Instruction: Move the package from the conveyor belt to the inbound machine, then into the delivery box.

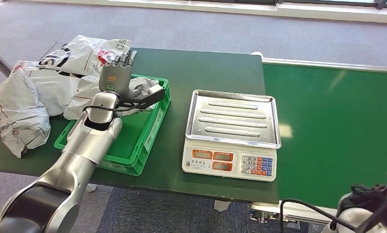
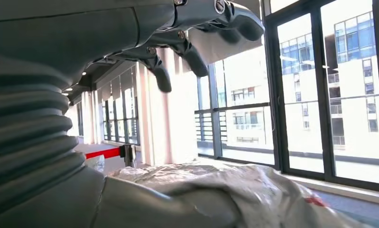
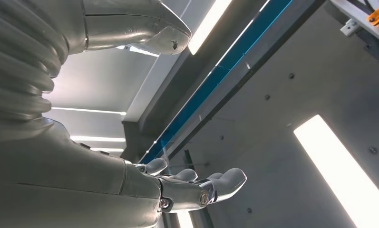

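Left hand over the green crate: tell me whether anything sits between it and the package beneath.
Nothing visible does. The left hand hangs over the green crate, fingers spread apart, directly above the grey package lying at the crate's far end. No other object shows between them.

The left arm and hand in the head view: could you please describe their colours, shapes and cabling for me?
The left arm is built of rounded, glossy silver shells, with a black segment near the picture's bottom edge. A thin black cable loops over the wrist. The left hand has a grey, plate-like back and dark grey fingers. Up close, the wrist wears a grey ribbed cover.
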Controlling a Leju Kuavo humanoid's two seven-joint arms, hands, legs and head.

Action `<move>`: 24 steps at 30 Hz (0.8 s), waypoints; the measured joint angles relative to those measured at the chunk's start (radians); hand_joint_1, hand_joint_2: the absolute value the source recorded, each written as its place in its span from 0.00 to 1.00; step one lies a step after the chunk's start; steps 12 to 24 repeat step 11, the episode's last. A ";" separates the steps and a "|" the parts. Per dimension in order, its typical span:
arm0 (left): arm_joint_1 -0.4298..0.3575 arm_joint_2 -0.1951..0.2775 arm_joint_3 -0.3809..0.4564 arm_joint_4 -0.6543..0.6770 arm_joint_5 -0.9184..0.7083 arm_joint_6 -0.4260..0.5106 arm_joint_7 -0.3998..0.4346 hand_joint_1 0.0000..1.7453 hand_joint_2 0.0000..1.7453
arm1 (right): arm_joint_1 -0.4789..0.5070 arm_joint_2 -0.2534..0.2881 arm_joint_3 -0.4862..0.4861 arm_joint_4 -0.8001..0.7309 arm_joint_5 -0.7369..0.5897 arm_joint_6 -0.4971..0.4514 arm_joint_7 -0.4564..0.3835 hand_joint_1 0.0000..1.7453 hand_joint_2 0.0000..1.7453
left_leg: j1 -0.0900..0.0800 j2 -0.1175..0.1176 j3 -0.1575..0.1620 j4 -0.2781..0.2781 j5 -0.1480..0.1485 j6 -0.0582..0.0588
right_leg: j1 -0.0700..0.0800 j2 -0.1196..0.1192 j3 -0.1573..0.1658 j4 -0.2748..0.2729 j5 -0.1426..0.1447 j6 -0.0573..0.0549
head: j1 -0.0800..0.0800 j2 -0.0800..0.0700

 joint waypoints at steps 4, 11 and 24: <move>0.003 -0.006 0.002 -0.011 0.000 0.000 0.005 0.00 0.00 | 0.001 0.000 -0.007 0.000 0.000 0.000 0.000 0.00 1.00 | 0.000 0.000 0.000 0.000 0.000 0.000 | 0.000 0.000 0.000 0.000 0.000 0.000 | 0.000 0.000; 0.008 -0.011 0.009 -0.025 0.000 0.009 0.009 0.00 0.00 | 0.002 0.000 -0.014 0.000 0.000 0.000 0.000 0.00 1.00 | 0.000 0.000 0.000 0.000 0.000 0.000 | 0.000 0.000 0.000 0.000 0.000 0.000 | 0.000 0.000; 0.008 -0.011 0.009 -0.025 0.000 0.009 0.009 0.00 0.00 | 0.002 0.000 -0.014 0.000 0.000 0.000 0.000 0.00 1.00 | 0.000 0.000 0.000 0.000 0.000 0.000 | 0.000 0.000 0.000 0.000 0.000 0.000 | 0.000 0.000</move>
